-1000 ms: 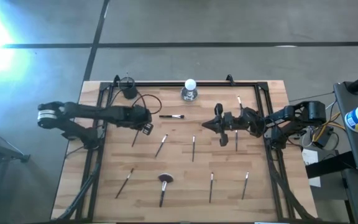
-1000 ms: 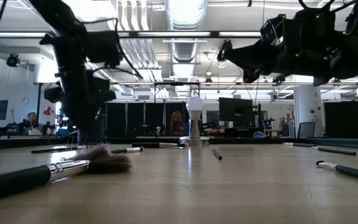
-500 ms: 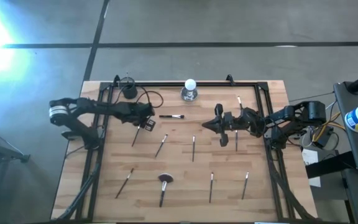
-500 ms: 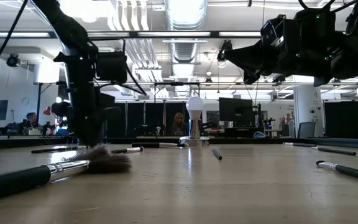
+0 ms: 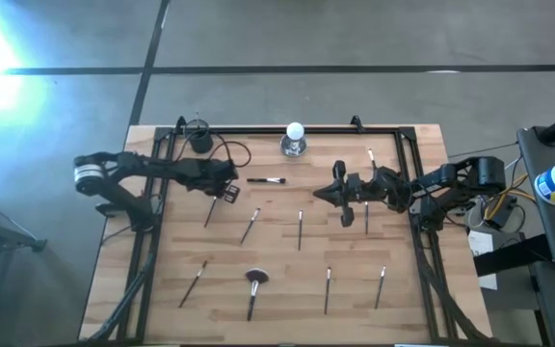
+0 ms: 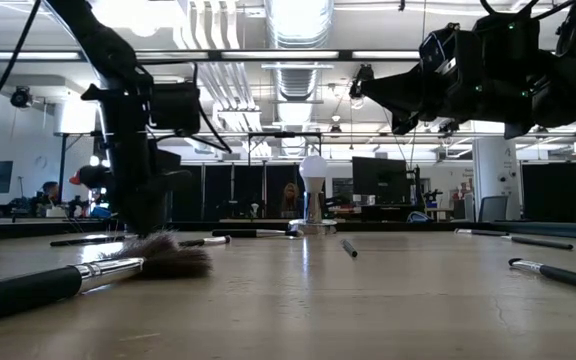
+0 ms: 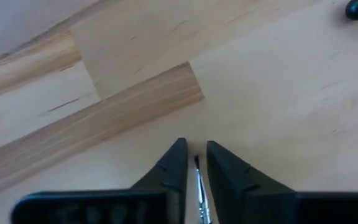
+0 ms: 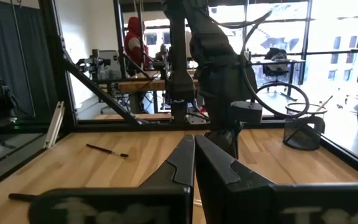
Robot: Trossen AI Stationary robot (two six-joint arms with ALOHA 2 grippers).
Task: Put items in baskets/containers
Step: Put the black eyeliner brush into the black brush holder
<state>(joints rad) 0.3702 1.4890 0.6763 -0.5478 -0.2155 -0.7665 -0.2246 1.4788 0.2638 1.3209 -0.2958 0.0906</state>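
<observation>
Several thin dark brushes with pale tips lie flat and scattered on the wooden table [image 5: 422,318]. The wide fluffy one [image 5: 253,286] lies near the front edge, large in the low view [image 6: 163,258]. The small black cup [image 5: 200,143] stands at the far left. My left gripper [image 5: 227,194] points down at the table. Its fingers [image 7: 178,167] are a narrow gap apart and stand on either side of one brush's end [image 7: 197,177], with space showing on both sides of it. My right gripper [image 5: 322,193] is shut and hangs above the table's middle [image 6: 368,95].
A white ball on a silvery base [image 5: 295,140] stands at the far edge, middle. A black frame [image 5: 258,129] runs round the table's far and side edges. The mesh cup [image 8: 303,132] also shows in the right wrist view. People sit in the room behind.
My left gripper came down toward the table and shifted slightly toward the far edge, ending over the brush's end. It is still moving slowly, and its fingers are closing. No brush has moved.
</observation>
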